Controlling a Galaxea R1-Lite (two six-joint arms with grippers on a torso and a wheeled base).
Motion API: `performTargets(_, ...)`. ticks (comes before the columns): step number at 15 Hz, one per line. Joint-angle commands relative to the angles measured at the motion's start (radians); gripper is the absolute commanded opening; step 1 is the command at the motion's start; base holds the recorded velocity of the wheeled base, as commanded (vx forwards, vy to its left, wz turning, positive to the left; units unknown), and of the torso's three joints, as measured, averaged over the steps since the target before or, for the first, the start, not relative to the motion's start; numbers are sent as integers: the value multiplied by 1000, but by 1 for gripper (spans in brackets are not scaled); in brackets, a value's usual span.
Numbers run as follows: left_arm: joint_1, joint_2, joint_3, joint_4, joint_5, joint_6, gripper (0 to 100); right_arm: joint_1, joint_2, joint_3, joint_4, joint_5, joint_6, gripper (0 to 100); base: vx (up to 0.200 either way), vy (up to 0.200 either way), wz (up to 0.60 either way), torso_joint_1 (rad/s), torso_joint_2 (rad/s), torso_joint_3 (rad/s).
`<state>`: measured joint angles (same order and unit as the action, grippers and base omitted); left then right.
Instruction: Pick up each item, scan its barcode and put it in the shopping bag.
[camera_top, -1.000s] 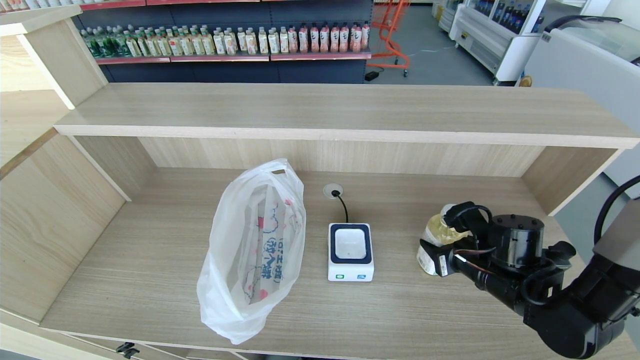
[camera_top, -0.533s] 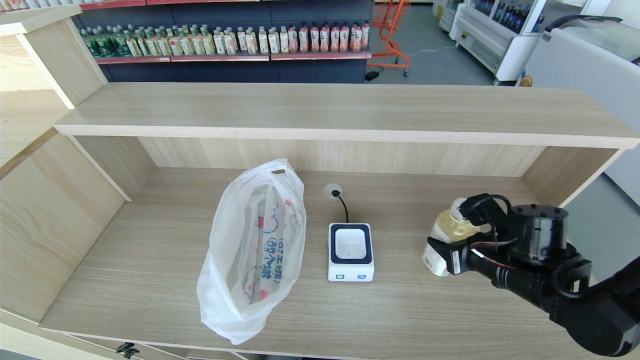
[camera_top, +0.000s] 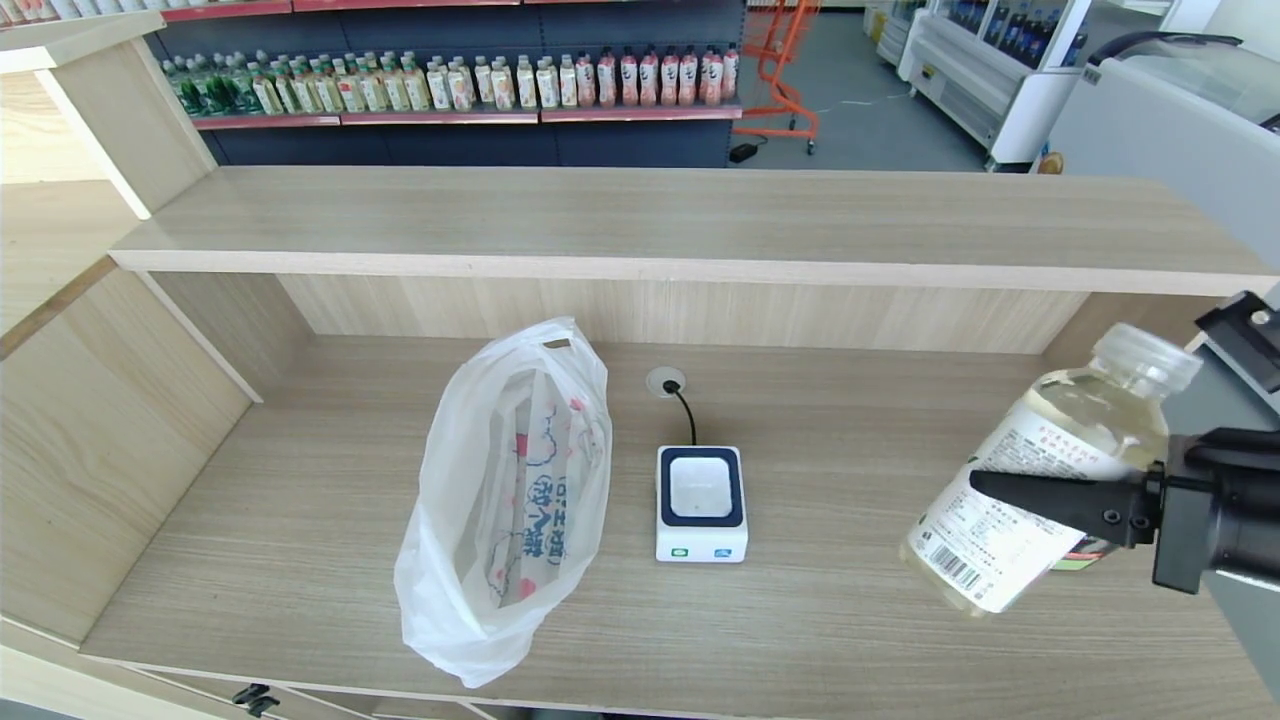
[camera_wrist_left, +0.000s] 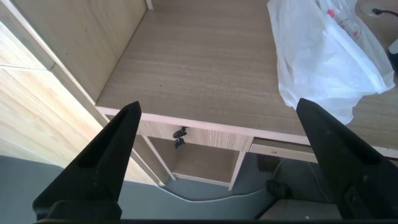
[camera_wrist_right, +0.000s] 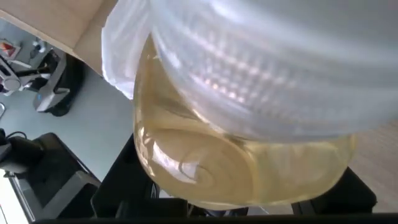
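Grasping tilted drink bottle (camera_top: 1040, 455) in right gripper (camera_top: 1003, 491), seemingly clear of counter (camera_top: 800, 630), right of barcode scanner (camera_top: 701, 503), with left gripper (camera_wrist_left: 217, 107) splayed.

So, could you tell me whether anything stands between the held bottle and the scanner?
Nothing visible does. Only bare counter lies between the bottle and the scanner; the shopping bag sits beyond the scanner, on its far side from the bottle.

The bottle (camera_top: 1062, 440) hides one finger of the right end effector (camera_top: 1000, 488).
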<state>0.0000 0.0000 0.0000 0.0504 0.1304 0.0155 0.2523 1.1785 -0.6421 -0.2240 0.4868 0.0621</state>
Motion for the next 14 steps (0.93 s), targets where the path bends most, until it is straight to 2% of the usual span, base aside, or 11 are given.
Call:
performTargets(1, 0, 0, 0, 0, 0, 0, 100, 67, -20, -67, 6, 1, 8, 0, 0, 0, 0, 0, 0, 0)
performTargets(3, 0, 0, 0, 0, 0, 0, 100, 90, -16, -65, 3, -17, 93, 0, 0, 0, 0, 0, 0, 0)
performTargets(5, 0, 2, 0, 0, 0, 0, 100, 168, -39, -50, 0, -14, 228, 0, 0, 0, 0, 0, 0, 0)
performTargets(6, 0, 0, 0, 0, 0, 0, 100, 173, -36, -53, 0, -2, 245, 0, 0, 0, 0, 0, 0, 0)
performTargets(9, 0, 0, 0, 0, 0, 0, 100, 173, -13, -50, -26, 243, 243, 0, 0, 0, 0, 0, 0, 0)
performTargets(10, 0, 0, 0, 0, 1, 0, 100, 176, 1, -47, -29, 274, 229, 0, 0, 0, 0, 0, 0, 0)
performTargets(14, 0, 0, 0, 0, 0, 0, 100, 176, 67, -28, -29, 280, 140, 0, 0, 0, 0, 0, 0, 0)
